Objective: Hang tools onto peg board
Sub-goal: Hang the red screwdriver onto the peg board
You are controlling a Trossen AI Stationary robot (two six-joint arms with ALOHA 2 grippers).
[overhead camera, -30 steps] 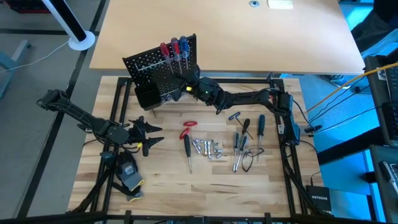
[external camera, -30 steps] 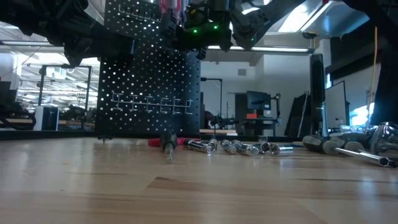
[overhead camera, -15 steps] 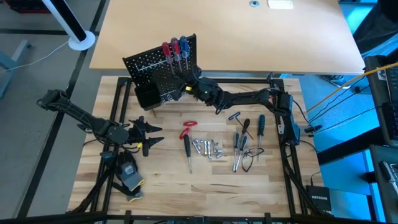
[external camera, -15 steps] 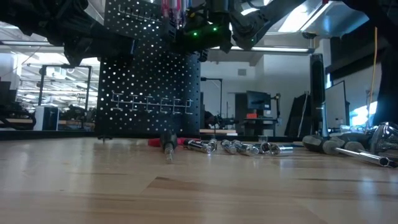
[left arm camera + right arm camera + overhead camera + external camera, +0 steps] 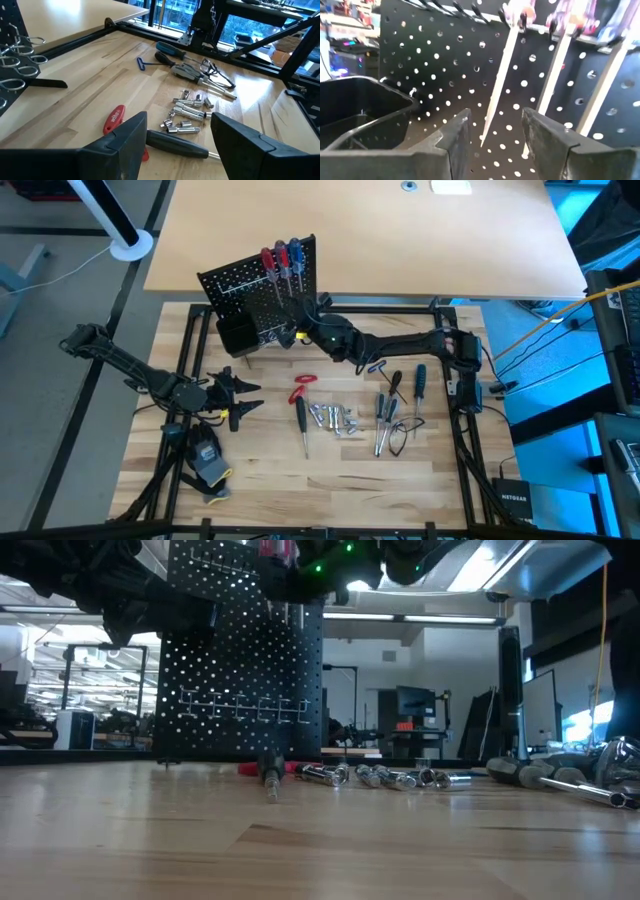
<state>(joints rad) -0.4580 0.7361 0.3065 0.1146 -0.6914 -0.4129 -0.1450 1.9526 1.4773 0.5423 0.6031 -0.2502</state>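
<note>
Your right gripper (image 5: 492, 132) stands spread and empty just in front of the peg board (image 5: 255, 305), where three screwdrivers (image 5: 281, 258) already hang. Back out carelessly and a finger could knock their shafts off. The left gripper (image 5: 177, 142) waits, spread, at the tabletop's left.

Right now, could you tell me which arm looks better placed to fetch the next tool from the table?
Probably the left. Its open left gripper waits beside the red-handled pliers and black screwdriver, while the open right gripper is up at the peg board.
</note>
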